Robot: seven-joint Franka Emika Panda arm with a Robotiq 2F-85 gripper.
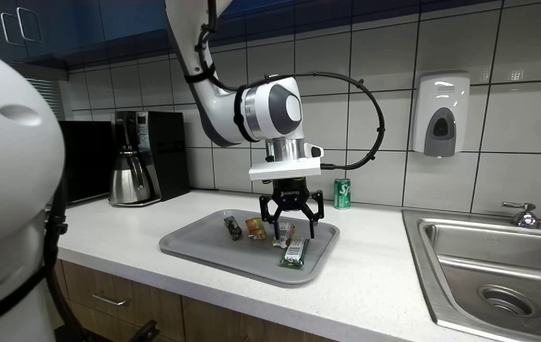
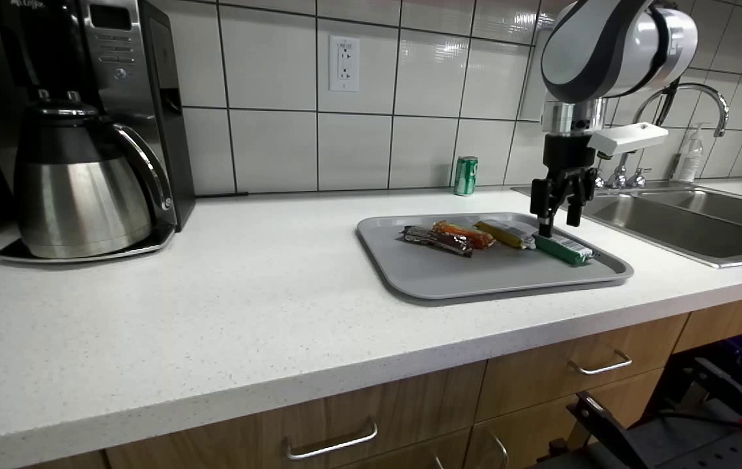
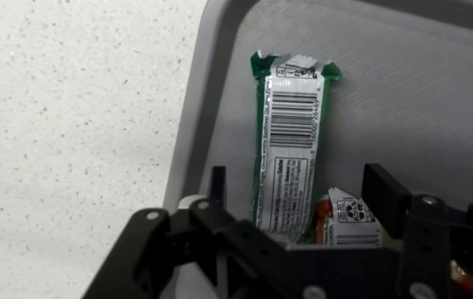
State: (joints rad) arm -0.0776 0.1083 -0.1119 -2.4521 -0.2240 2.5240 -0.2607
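My fingers [image 3: 385, 199] spread wide near green-wrapped bar [image 3: 292, 141] on tray [image 3: 390, 124]. Likely light, fairly stiff, slick outside, crumbly if squeezed. I'd grip long sides mid-length, clear of crimped end.

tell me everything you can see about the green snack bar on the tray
The green snack bar is long and narrow, in a shiny, plastic-looking wrapper with green sides. Its white back panel faces up, printed with a barcode and fine text; one crimped end shows a jagged edge. It lies flat on the gray tray, near the rim. The open gripper hangs about its other end without gripping it. Whether it touches the neighbouring bar is unclear.
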